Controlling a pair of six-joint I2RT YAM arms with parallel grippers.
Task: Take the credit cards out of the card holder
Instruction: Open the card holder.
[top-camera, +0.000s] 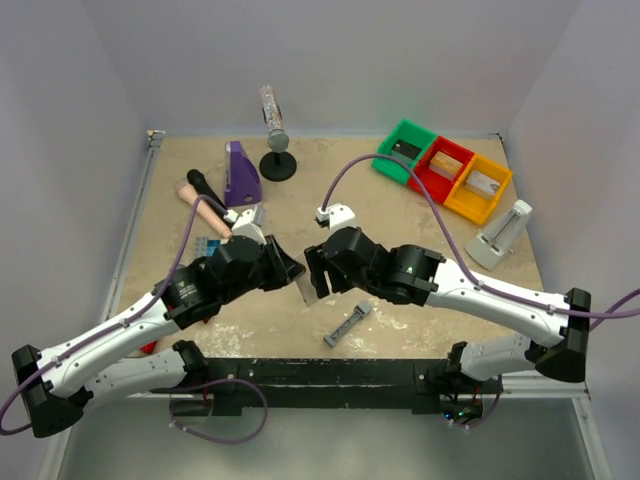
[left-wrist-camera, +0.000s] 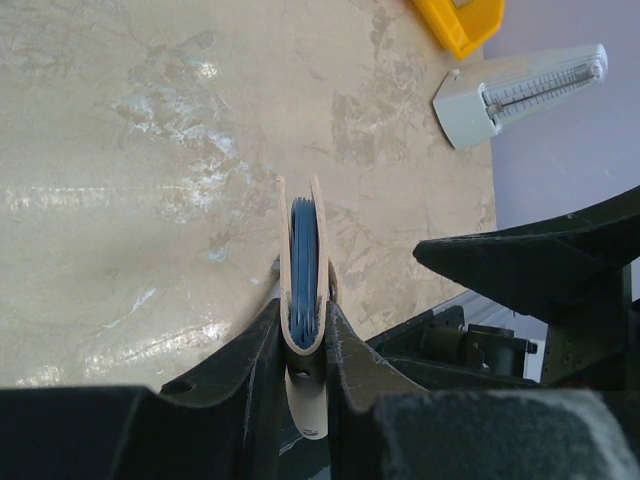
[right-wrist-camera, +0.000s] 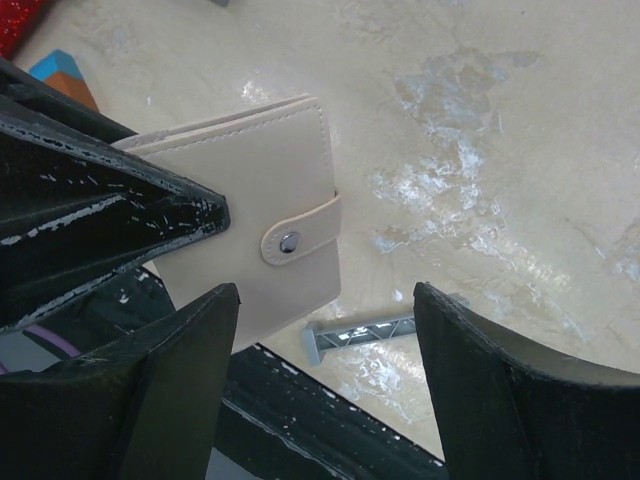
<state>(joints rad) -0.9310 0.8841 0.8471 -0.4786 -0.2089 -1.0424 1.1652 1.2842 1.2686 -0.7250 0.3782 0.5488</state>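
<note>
Over a mottled tan table (top-camera: 420, 310), the left gripper (left-wrist-camera: 303, 335) clamps the card holder (right-wrist-camera: 270, 200), its snap strap fastened. The right gripper (right-wrist-camera: 320, 300) hovers beside it, fingers apart; no credit cards are out.

I see the card holder (right-wrist-camera: 265, 225) closed, a flat wallet with a pale cream-grey cover and a stitched border. In the right wrist view a short strap (right-wrist-camera: 305, 228) comes over its edge at 3 o'clock and lies flat on the cover, with a small metal snap (right-wrist-camera: 289, 241) at its end. The holder is off the table (top-camera: 400, 300). The left gripper (left-wrist-camera: 303, 325) pinches it on both faces at one end, so it stands on edge in the air, a little toward 6 o'clock from the table's centre in the top view. Edge-on in the left wrist view, it shows two tan covers with thin blue layers between them. The credit cards I cannot make out among those layers.
</note>
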